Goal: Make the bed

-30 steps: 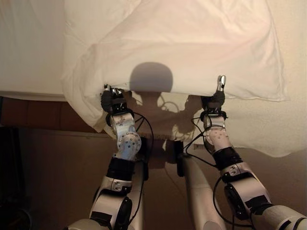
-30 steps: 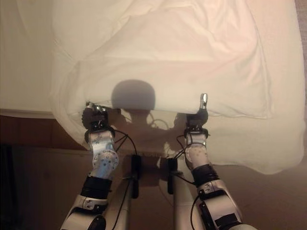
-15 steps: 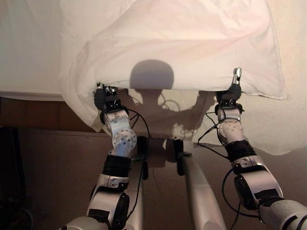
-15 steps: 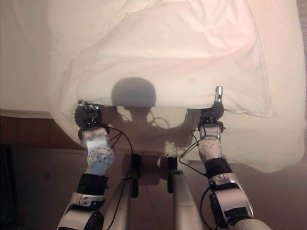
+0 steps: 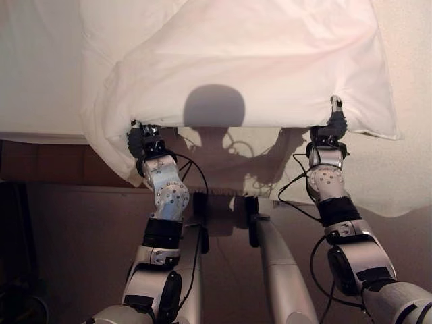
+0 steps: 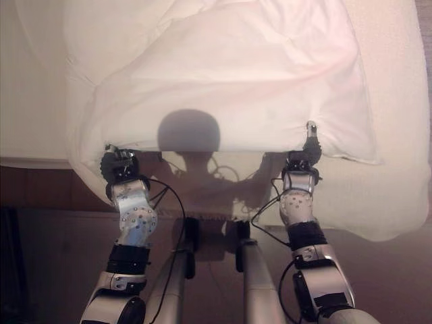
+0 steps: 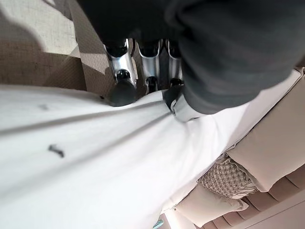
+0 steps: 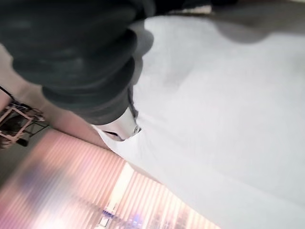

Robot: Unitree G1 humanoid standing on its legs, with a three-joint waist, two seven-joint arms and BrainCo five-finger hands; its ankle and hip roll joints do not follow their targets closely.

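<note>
So the big white puffy duvet (image 5: 256, 61) is lying across the bed (image 5: 34, 81), which is wearing a pale cream sheet, and its near hem is running left to right along the bed's near edge, with the long side going the same way. The left corner of the duvet is drooping over the edge toward the brown carpet floor (image 5: 74, 236), and a cream textured blanket (image 5: 405, 169) is hanging out from under it on the right.

Left hand (image 5: 143, 140) is sitting at the left end of that hem. In the left wrist view the fingers (image 7: 123, 86) are curling down onto the white cloth and bunching it up against the thumb, so it's pinching the duvet edge. That same view is also showing some beige cushions (image 7: 224, 179) stacked past the cloth.

Right hand (image 5: 331, 125) is gripping the hem near the right end, one finger poking up over the fabric. The right wrist view is showing the thumb (image 8: 121, 129) pressed against the white cloth.

No containers anywhere here.

Compared with a second ago, both hands are spreading further apart along the hem, the left one sliding outward left and the right one outward right, and the edge between them is looking tauter and straighter
</note>
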